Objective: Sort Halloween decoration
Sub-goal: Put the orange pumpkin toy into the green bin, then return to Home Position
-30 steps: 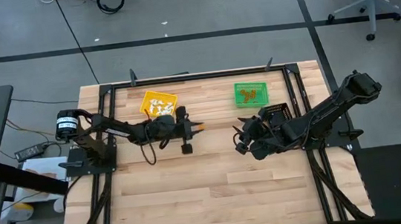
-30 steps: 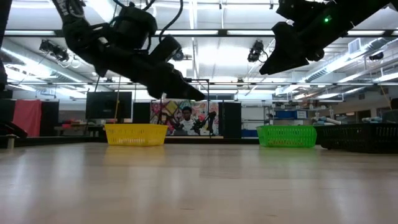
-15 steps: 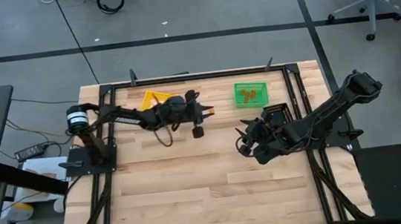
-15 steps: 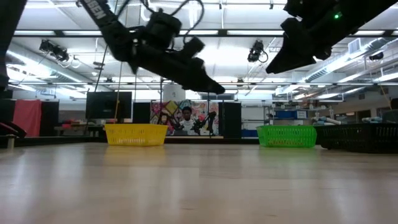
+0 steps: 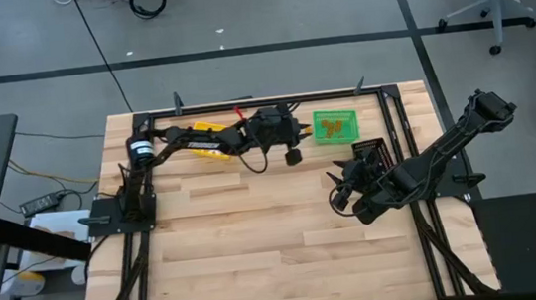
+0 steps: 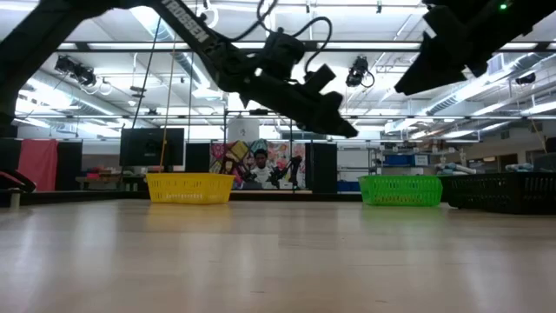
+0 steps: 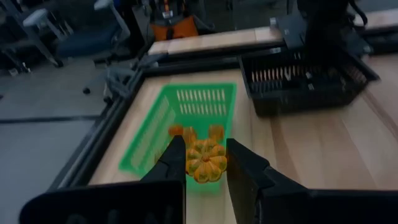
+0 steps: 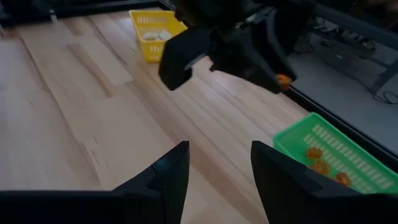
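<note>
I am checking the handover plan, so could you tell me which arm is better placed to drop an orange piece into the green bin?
Left: the left gripper holds an orange pumpkin trinket near the green bin. The right gripper is open, empty.

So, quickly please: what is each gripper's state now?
Left gripper: shut on an orange pumpkin trinket, near the green bin.
Right gripper: open, empty.

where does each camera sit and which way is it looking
High: overhead, straight down on the table; both arms show.
Low: tabletop level, facing the room; both arms overhead.
Left wrist: behind the left gripper, shut on an orange pumpkin, facing the green bin.
Right wrist: behind the open right gripper, facing the left arm.
Shared: green bin and yellow bin in high, low and right wrist.
</note>
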Tool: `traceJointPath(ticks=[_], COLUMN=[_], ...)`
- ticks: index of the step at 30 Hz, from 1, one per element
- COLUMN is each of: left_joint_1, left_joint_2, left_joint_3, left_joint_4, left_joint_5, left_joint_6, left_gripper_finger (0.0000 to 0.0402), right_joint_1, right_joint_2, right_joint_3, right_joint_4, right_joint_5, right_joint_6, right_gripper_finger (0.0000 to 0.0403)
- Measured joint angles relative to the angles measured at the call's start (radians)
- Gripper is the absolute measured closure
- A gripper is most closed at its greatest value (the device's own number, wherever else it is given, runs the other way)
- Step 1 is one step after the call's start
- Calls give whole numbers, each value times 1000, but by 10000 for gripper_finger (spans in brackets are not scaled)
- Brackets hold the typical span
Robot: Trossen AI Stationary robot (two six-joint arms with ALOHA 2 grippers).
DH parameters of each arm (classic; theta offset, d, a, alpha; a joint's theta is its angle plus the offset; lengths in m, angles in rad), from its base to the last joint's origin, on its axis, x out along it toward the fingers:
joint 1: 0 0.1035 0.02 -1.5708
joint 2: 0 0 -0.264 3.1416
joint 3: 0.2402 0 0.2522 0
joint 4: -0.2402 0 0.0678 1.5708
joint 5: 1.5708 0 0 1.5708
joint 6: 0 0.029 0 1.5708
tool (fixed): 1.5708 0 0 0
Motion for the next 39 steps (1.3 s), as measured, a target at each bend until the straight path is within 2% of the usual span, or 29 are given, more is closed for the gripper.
traceJointPath(ticks=[5, 12, 25, 28, 33, 36, 39], left_joint_1=[-1, 12, 28, 28, 39, 55, 71], left_joint_2=[99, 216, 392, 406, 407, 403, 396], left_joint_3=[130, 268, 444, 448, 450, 450, 450], left_joint_4=[4, 21, 7, 18, 20, 18, 52], left_joint_5=[0, -4, -6, -5, 45, 89, 150], left_joint_6=[0, -21, -88, -95, -91, -88, -92], left_gripper_finger=[346, 346, 343, 325, 253, 219, 205], right_joint_1=[42, 79, 85, 85, 70, 42, -2], right_joint_2=[-23, -23, -19, -19, -19, -31, -57], right_joint_3=[-1, 0, -1, -1, -1, -1, -1], right_joint_4=[-35, 1, 29, 33, 61, 113, 220], right_joint_5=[56, 169, 206, 207, 211, 208, 251], right_joint_6=[35, 37, 30, 30, 17, -66, -222], right_gripper_finger=[227, 227, 227, 227, 229, 237, 246])
